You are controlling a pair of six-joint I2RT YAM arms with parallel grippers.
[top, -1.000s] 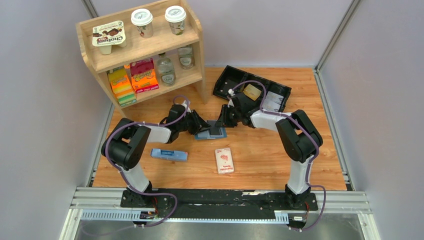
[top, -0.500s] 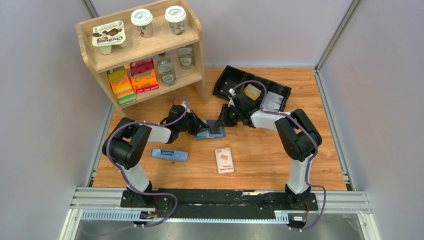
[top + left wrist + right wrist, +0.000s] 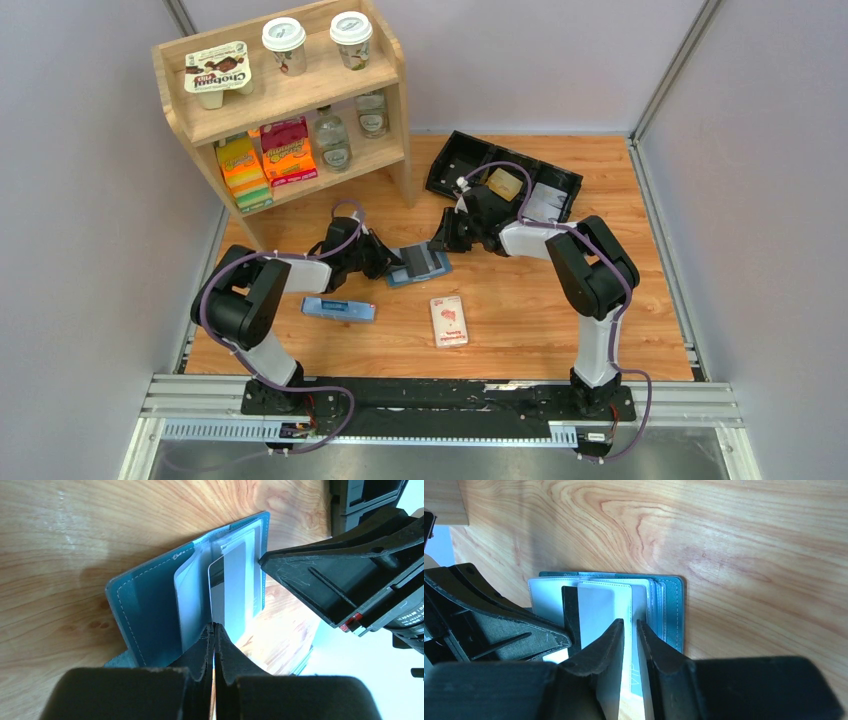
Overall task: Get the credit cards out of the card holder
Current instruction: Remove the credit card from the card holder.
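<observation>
Step in hand: drawing a card out of the holder. The holder [image 3: 142, 605] lies open on the table [image 3: 749, 555] between your two arms, blue cover down and pale leaves up.

Your left gripper [image 3: 214, 630] has its jaws fully together, nipping the near edge of the grey card [image 3: 234, 587]. The card's far end sits inside its pocket and the near part stands clear of the leaves. Judged not out yet.

Your right gripper [image 3: 630, 627] has its jaws drawn in to a slim gap, with a pale inner leaf of the holder between them. This reads as a clamp still closing on the holder. In the left wrist view one of its fingers shows against the holder's far edge.

A tan piece [image 3: 505, 184] lies in the black tray [image 3: 455, 160] at the back. It is too small to tell whether it is a card.

Next move, as a judgement:
- Draw the left arm back along the card's long axis, in line with the pocket.
- Keep the card flat to the leaves so it does not bind.
- Close the right clamp firm, or the holder will drag along with the card.
- Watch the thin edge grip, which may slip.
- Once the card is free, set it down well apart from the holder.
</observation>
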